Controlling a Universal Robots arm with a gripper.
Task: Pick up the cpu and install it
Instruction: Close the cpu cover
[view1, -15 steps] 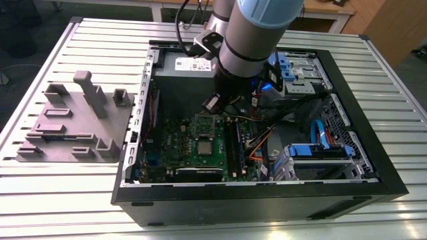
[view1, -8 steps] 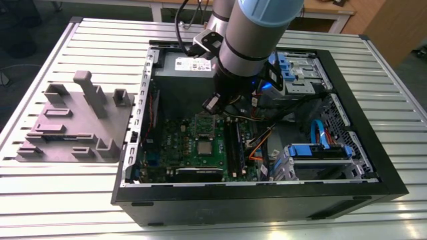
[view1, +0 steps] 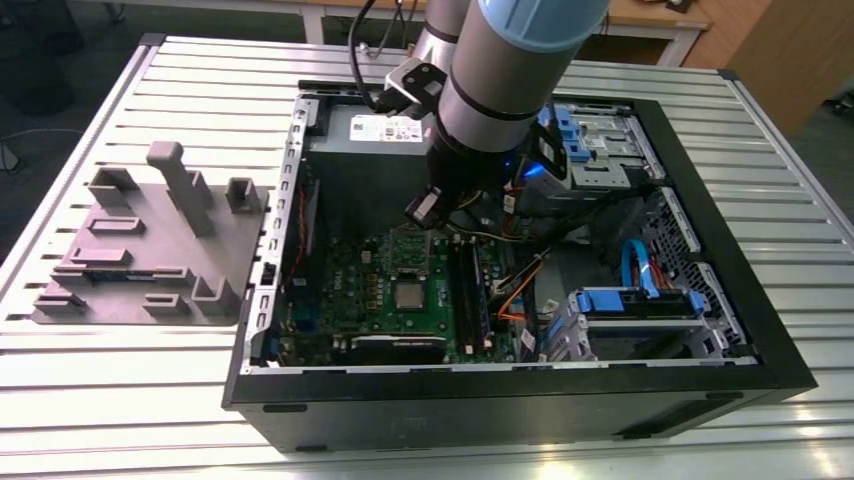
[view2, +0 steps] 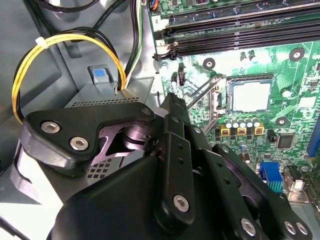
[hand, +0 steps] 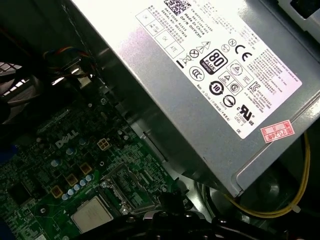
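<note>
Exterior view: a slatted grey metal worktop (view1: 160, 400) carries an open black computer case (view1: 534, 400) lying on its side, with a grey plastic fixture plate (view1: 140, 250) of upright blocks just beside it toward the worktop's edge on the exterior view's left. Inside the case lies a green motherboard (view1: 387, 300), and the small square silvery-grey cpu (view1: 408, 294) sits flat in its socket near the middle of that board, its metal top facing up. The silver-and-blue robot arm (view1: 514, 70) reaches down into the case above the board's far part, beside a large grey power supply box with a white label (view1: 380, 130). In the second wrist view the black linkage of the end effector (view2: 172, 100) narrows to a tip over the board near the socket's opened metal frame and lever (view2: 212, 100); the fingers lie close together with nothing between them, apart from the cpu (view2: 248, 96), which rests in the socket. Black memory slots (view2: 235, 35) run along the board past the socket. Yellow and black cables (view2: 65, 40) loop near the case wall. In the first wrist view the labelled box (hand: 215, 90) stands over the board, and the cpu (hand: 91, 215) lies in its socket below it.
</note>
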